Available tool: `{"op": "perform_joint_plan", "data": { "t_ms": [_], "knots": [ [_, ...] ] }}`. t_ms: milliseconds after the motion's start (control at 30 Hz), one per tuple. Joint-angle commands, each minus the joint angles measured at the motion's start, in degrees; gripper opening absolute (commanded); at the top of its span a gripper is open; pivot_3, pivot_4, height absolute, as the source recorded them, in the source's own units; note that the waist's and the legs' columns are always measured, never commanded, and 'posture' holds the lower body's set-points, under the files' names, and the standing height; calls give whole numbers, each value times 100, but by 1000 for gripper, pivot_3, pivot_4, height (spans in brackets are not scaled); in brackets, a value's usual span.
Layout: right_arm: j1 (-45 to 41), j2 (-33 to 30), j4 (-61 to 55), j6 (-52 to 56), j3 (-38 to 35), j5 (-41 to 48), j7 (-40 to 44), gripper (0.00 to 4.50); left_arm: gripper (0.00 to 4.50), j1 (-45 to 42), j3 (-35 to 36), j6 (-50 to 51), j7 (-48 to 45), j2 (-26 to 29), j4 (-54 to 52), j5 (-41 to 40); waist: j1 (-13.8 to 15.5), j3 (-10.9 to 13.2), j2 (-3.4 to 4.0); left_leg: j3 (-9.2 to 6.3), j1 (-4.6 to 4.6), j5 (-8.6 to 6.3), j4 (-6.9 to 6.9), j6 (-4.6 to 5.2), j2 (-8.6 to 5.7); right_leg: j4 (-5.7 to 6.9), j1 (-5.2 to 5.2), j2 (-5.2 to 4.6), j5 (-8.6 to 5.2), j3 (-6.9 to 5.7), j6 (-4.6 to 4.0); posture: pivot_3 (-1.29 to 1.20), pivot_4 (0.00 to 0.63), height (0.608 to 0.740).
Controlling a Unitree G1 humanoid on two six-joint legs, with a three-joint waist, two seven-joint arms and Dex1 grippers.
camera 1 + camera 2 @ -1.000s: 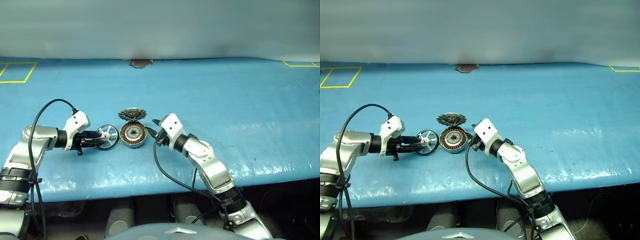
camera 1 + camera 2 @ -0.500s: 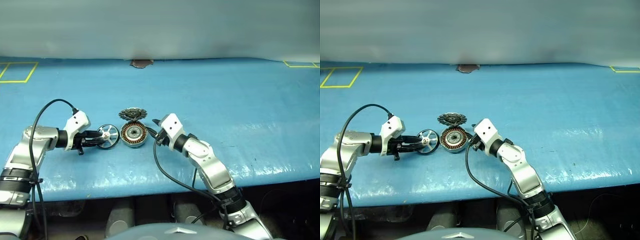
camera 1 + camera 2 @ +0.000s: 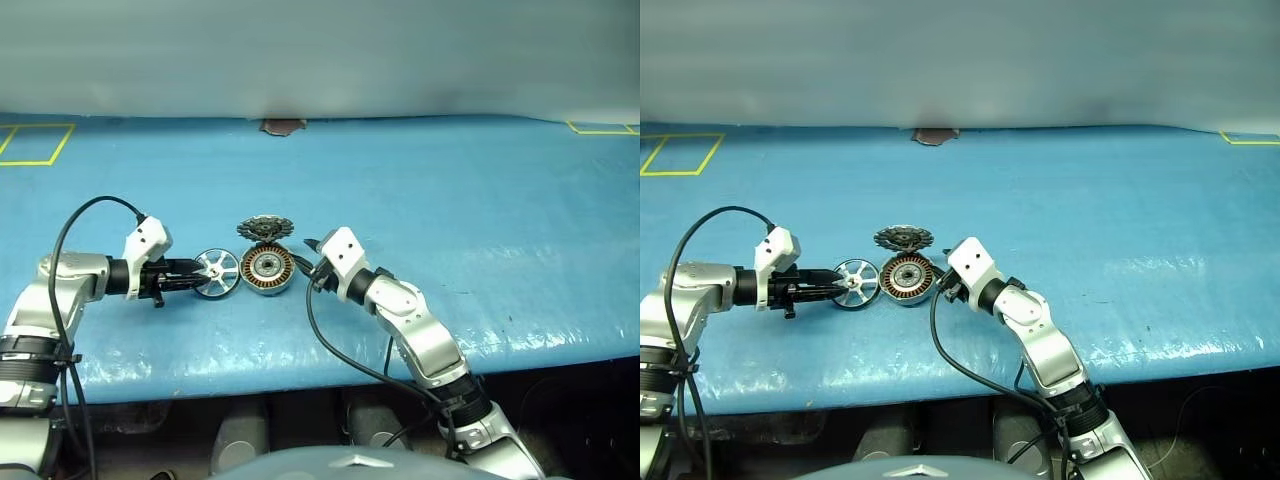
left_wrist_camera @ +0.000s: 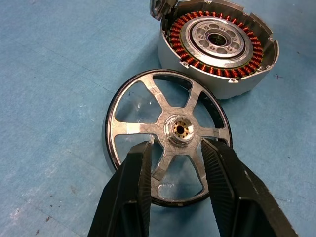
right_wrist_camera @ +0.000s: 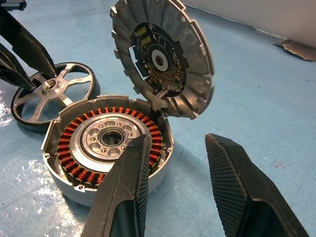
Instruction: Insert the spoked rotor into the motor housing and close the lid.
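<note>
- Left gripper (image 4: 175, 155) is reaching in from the left side of the blue table (image 3: 480, 200), its two black fingers (image 4: 129, 190) straddling the hub of the spoked rotor (image 4: 165, 133).
- In the left wrist view the fingers are sitting over the spokes on either side of the hub; whether they are pressing on the hub or only hovering over it cannot be told, so the state of the grip cannot be told.
- Spoked rotor is lying flat on the table, just beside the motor housing (image 3: 266, 268) on its left; the rim is very near the housing wall, contact cannot be confirmed.
- Motor housing is sitting open on the table, copper windings facing up around a silver centre.
- Lid (image 5: 165, 57) is standing tilted up at the far edge of the housing, joined to it at a small hinge-like tab, its dark inner face showing toward the right wrist camera.
- Right gripper (image 5: 177, 187) is hovering just beside the housing on its right, fingers spread apart and released, nothing between them.
- A small brown patch (image 3: 282, 126) is lying at the far edge of the table.
</note>
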Motion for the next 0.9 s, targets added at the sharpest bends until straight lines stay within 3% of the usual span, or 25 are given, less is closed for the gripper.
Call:
{"op": "perform_joint_plan", "data": {
  "t_ms": [33,900],
  "knots": [
    [-43,42,-88,-74,-20,2,-33,1882,1701,-143,46,-179,17,111,35,131,0,0,0,0,0,0,0,0,0,0,0,0,0,0,0,0,150,740],
    [-57,54,-76,-64,-69,22,-110,1882,1701,-72,-384,-999,-38,226,271,988,2,0,0,0,3,0,1,0,0,1,3,0,0,0,0,0,150,740]
  ]
}}
